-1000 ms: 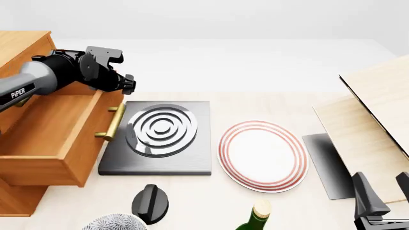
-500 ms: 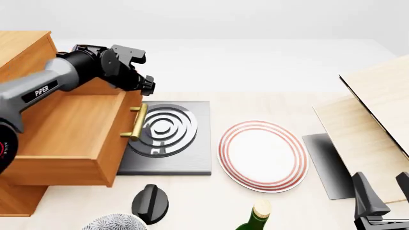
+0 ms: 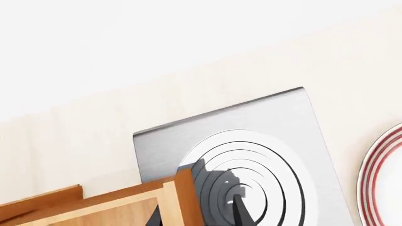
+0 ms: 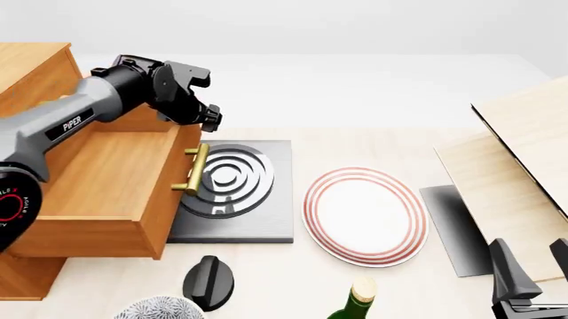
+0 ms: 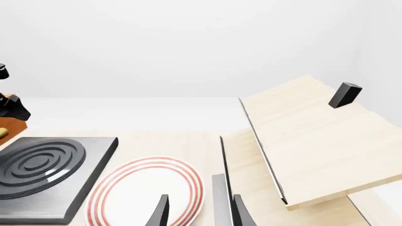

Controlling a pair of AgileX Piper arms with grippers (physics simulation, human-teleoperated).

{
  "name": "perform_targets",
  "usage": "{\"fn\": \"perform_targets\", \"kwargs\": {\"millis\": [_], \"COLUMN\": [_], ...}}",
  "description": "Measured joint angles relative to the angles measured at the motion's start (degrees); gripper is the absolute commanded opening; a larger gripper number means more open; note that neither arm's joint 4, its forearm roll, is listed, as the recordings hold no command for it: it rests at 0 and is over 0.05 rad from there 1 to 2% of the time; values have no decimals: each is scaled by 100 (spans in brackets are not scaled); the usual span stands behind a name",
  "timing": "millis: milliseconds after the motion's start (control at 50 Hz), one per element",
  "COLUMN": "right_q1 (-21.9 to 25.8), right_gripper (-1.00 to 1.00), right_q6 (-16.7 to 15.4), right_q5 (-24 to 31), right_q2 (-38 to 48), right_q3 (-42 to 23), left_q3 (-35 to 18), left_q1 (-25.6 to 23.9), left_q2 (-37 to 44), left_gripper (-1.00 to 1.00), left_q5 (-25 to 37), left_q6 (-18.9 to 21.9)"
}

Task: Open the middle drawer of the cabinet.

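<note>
The cabinet point(image 4: 31, 66) stands at the far left, and its middle drawer point(image 4: 98, 179) is pulled well out over the table. The drawer's brass handle point(image 4: 191, 169) hangs over a grey ringed slab point(image 4: 239, 193). My left gripper point(image 4: 202, 113) sits at the far top corner of the drawer front, open. In the left wrist view the left gripper point(image 3: 199, 216) straddles the drawer front's top edge point(image 3: 182, 193), one finger on each side. Whether the fingers touch the wood is unclear. My right gripper point(image 4: 533, 266) rests open and holds nothing at the lower right, shown as the right gripper point(image 5: 199, 212) in its wrist view.
A red-ringed plate point(image 4: 364, 216) lies mid-table. A black knob-like object point(image 4: 209, 282), a patterned bowl point(image 4: 159, 309) and a green bottle point(image 4: 355, 302) line the front edge. A pale wooden box point(image 4: 523, 166) with a black edge stands open at right, beside a grey sheet point(image 4: 453, 226).
The drawer has slid further out to the right, most of it in the first half second. My left gripper moved right with the drawer front. The right arm stayed still.
</note>
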Motion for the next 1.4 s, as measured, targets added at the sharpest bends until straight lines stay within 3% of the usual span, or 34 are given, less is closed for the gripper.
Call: {"fn": "perform_targets", "kwargs": {"millis": [80, 360, 800, 1400], "right_q1": [0, 0, 0, 0], "right_gripper": [100, 100, 100, 100], "right_q6": [0, 0, 0, 0], "right_q5": [0, 0, 0, 0], "right_q2": [0, 0, 0, 0], "right_q3": [0, 0, 0, 0], "left_q3": [4, 276, 363, -8], "left_q1": [-4, 98, 191, 245], "left_q2": [-1, -128, -313, -1110], "left_gripper": [100, 100, 100, 100], "left_q5": [5, -279, -366, -63], "left_q6": [29, 791, 1350, 1578]}}
